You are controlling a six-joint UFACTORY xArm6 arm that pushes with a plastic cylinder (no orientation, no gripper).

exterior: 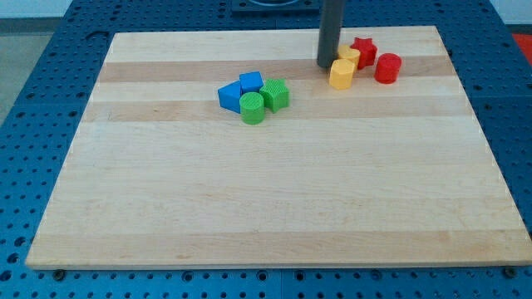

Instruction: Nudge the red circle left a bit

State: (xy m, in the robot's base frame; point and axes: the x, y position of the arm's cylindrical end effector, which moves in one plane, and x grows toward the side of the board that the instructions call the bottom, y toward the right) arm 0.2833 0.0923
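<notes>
The red circle (387,68) is a short red cylinder near the view's top right on the wooden board (274,208). A red star (362,48) lies just up-left of it. Two yellow blocks sit left of it: one (341,74) in front and one (349,56) behind, against the star. My tip (327,65) stands at the left side of the yellow blocks, touching or nearly touching the front one. The tip is well left of the red circle, with the yellow blocks between them.
A cluster sits left of centre: a blue block (230,96), a second blue block (251,82), a green cylinder (253,108) and a green block (275,95). The board lies on a blue perforated table (50,66).
</notes>
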